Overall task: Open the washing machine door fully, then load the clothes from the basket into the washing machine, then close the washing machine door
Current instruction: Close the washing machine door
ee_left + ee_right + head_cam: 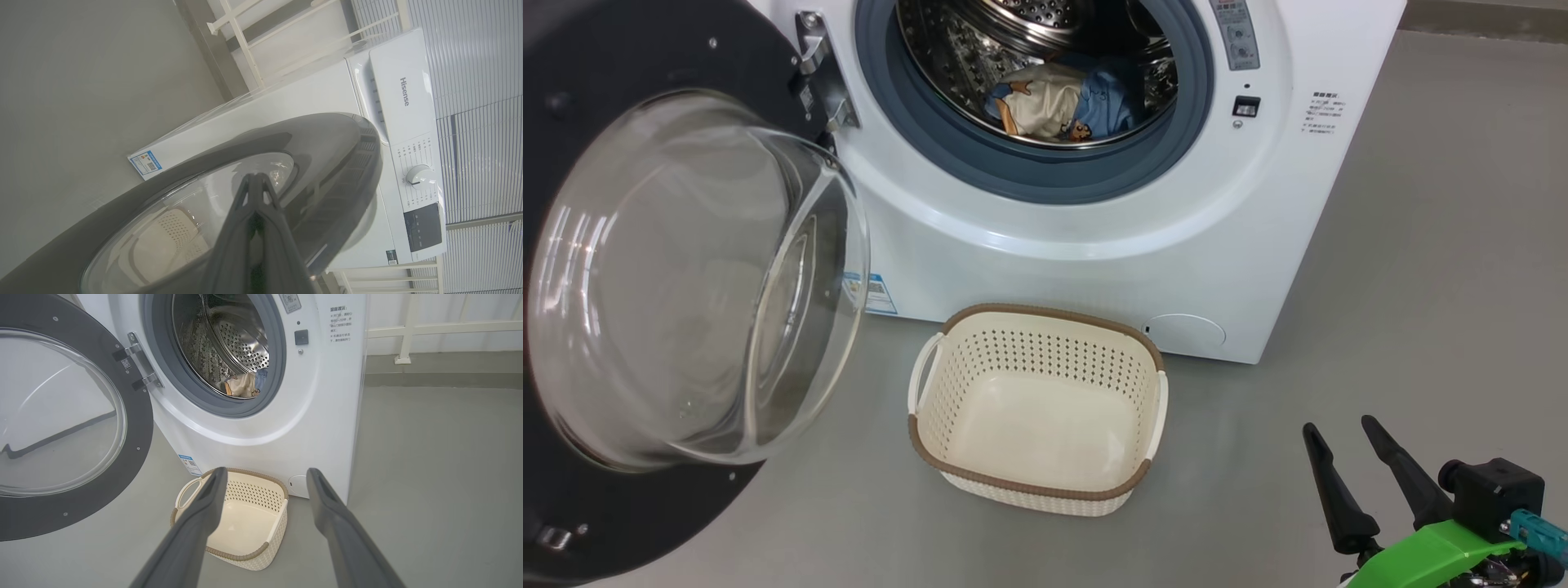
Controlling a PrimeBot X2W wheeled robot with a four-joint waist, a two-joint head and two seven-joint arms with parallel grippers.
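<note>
The left gripper (255,177) is closest, its two dark fingers pressed together with nothing between them, tips up against the outer face of the door (686,278); whether they touch it I cannot tell. The door hangs swung wide to the left on its hinge, glass bowl bulging outward. The right gripper (1339,426) hovers low over the grey floor (1421,286), fingers spread apart and holding nothing. The basket (1037,310) sits on the floor just before the machine (1094,261), its cream bottom bare. The clothes (1062,102) lie in the steel drum, at its bottom behind the gasket.
</note>
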